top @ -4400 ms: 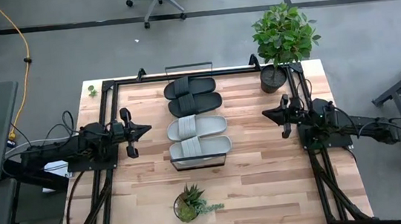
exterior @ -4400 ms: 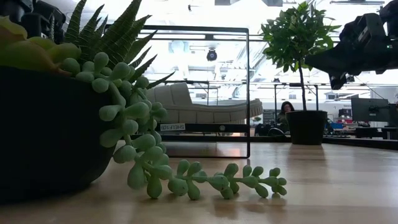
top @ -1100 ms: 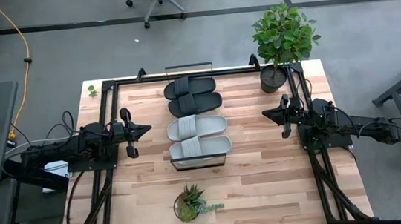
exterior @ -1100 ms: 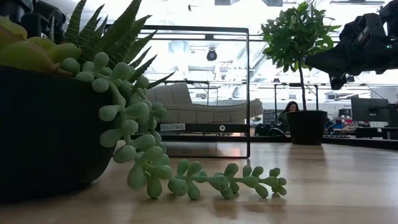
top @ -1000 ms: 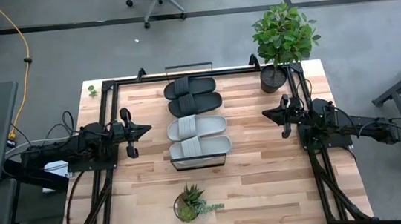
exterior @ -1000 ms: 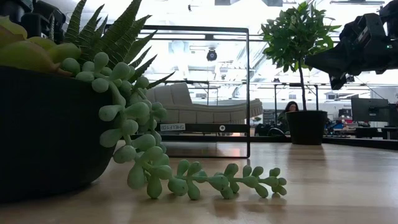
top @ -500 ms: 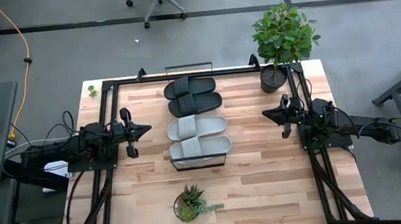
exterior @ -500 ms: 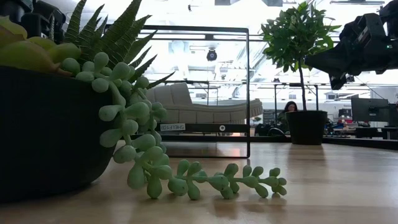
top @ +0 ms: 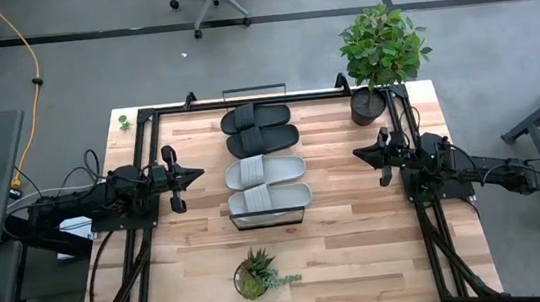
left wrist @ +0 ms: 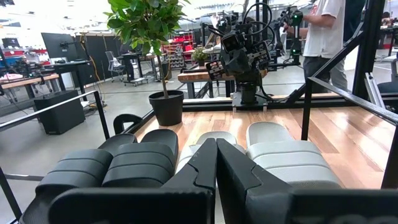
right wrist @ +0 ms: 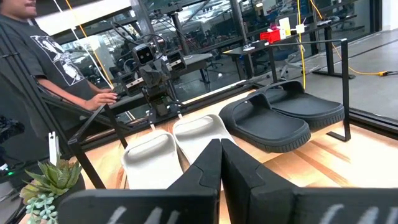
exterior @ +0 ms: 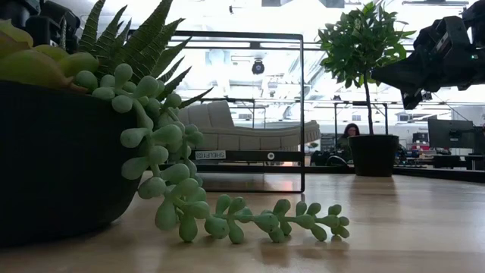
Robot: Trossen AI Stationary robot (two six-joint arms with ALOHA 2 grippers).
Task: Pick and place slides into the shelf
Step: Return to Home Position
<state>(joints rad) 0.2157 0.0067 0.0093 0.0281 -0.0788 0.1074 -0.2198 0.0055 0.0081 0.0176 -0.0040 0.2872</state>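
Confirm all four slides on the long narrow light-wood shelf with black wire end frames [exterior: 250, 156], which runs down the middle of the wooden tabletop [top: 361, 252]. The two black wide-strap slides [top: 259, 118] lie side by side on the half nearer the leafy plant in a black pot [top: 379, 54]. The two light grey wide-strap slides [top: 265, 172] lie side by side on the other half, nearer the succulent in a dark bowl [top: 254, 274]. All four rest flat, straps up. The left gripper [top: 198, 175] hangs over the table's left side, well apart from the shelf, its jaws pressed together and holding nothing. The right gripper [top: 357, 152] faces it from the right side, its jaws likewise pressed together and empty.
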